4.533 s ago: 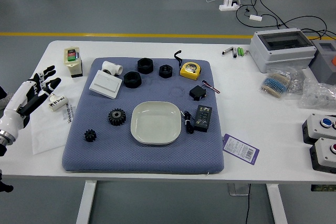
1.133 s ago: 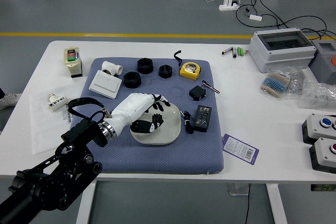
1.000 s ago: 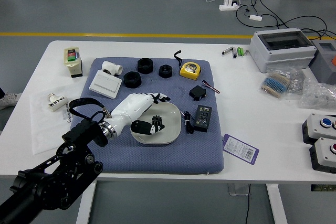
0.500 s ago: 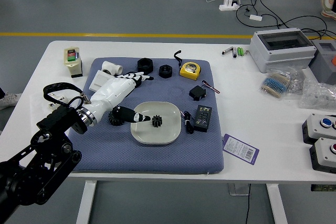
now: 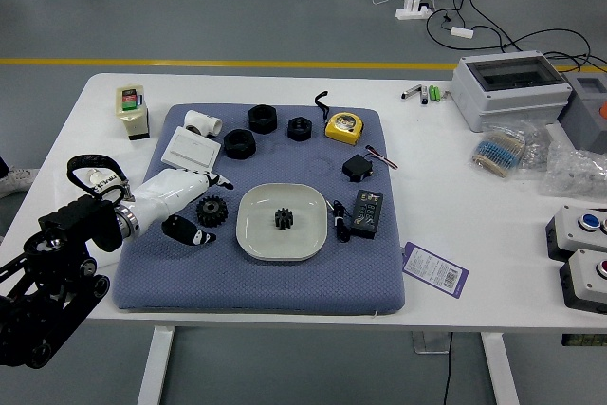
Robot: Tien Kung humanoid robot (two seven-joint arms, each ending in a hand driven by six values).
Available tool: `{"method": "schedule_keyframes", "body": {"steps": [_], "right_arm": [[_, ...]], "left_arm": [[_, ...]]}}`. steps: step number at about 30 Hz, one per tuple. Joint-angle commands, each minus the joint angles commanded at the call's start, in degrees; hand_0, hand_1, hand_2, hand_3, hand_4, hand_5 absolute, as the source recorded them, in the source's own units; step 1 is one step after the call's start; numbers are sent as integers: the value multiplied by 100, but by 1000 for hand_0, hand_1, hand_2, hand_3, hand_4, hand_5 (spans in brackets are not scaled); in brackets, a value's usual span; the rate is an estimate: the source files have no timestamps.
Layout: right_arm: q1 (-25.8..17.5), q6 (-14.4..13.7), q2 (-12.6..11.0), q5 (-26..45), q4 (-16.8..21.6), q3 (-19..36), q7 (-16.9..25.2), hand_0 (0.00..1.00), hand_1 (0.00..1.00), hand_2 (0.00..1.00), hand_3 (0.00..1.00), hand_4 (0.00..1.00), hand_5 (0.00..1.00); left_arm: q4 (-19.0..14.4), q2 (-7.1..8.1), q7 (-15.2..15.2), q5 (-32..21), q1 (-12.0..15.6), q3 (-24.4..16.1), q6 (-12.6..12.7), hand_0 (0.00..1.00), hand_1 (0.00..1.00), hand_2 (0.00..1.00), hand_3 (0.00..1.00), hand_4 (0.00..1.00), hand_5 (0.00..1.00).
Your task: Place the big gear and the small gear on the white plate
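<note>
Since the earlier frame, the small gear has moved from the mat onto the plate, near its middle. The big gear lies just left of the plate. Beside this gear, the left robot hand is wide and holds nothing. It should close evenly on the toothed sides, lift above the plate's rim, and lower gently, without pushing the small gear.
</note>
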Motion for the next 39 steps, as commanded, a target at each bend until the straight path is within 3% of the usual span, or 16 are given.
{"method": "schedule_keyframes", "body": {"steps": [12,13,18,19,25,26,31,32,36,39], "right_arm": [[-8,4,-8,-8,10,-13,0,606,623,725,534,726,687],[-7,5,-9,-6,10,-12,1,606,623,725,534,726,687],[-1,6,-6,-9,14,15,-2,607,623,725,534,726,688],[-1,6,-4,-9,14,23,-2,607,623,725,534,726,688],[-20,12,9,13,13,37,-8,607,623,725,534,726,688],[-25,13,11,11,13,38,-11,606,624,725,534,726,688],[-36,17,11,2,9,65,-13,606,624,725,534,726,688],[-36,18,11,-1,9,71,-13,607,623,724,533,726,687],[-33,22,8,-15,7,96,-15,607,623,724,533,726,687],[-45,16,4,-26,5,135,-13,607,623,724,533,726,686]], "left_arm": [[441,-183,31,-165,-83,-25,322,681,689,741,719,758,84],[458,-192,30,-184,-90,-17,348,458,509,539,606,276,2],[580,-226,3,-210,-127,34,428,458,509,539,606,276,2],[596,-229,-2,-211,-128,37,435,349,440,482,580,59,2],[557,-239,-137,-362,-111,14,609,349,440,482,580,59,2],[545,-247,-169,-412,-104,-2,649,249,292,374,495,67,2],[395,-271,-288,-556,-60,-144,803,249,292,374,495,67,2],[363,-275,-297,-564,-59,-168,821,223,253,339,453,81,2],[65,-306,-285,-609,-76,-282,906,223,253,339,453,81,2],[-361,-326,-236,-646,-78,-230,908,227,244,329,452,74,2]]}}
